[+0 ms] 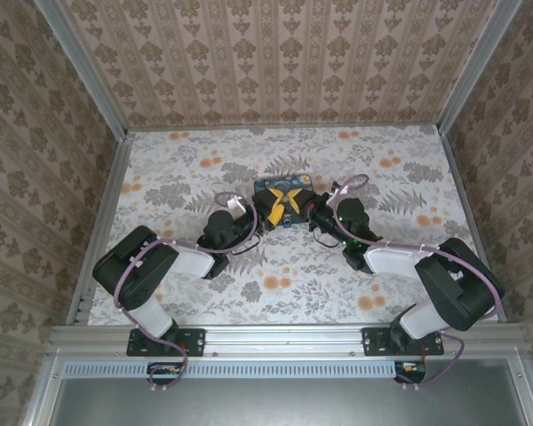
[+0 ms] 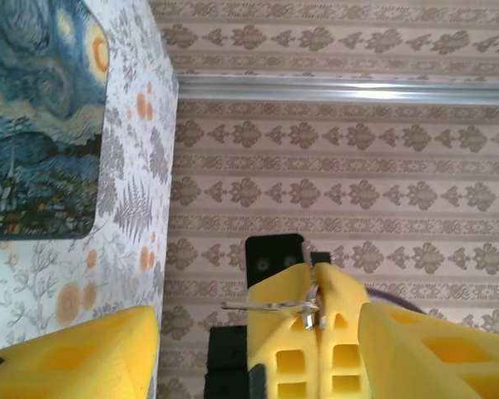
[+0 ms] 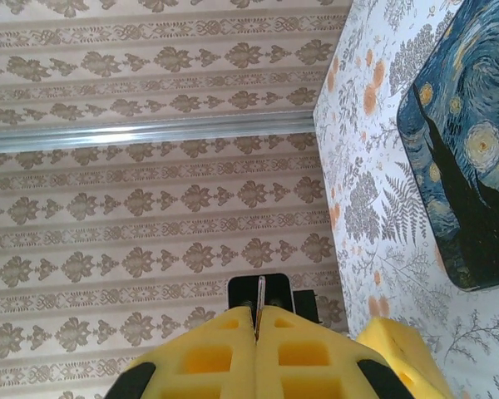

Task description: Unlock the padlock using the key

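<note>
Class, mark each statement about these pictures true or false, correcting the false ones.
1. The right claw is shut on the key. True.
2. The left claw is shut. False: its jaws stand open.
3. The painted box is red. False: it is dark blue with swirls.
4. Both claws meet by the painted box. True.

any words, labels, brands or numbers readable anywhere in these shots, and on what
None can be read.
painted box: swirly night-sky print, no lettering
wallpaper and table cover: patterns only
key: too small to show any stamp
</note>
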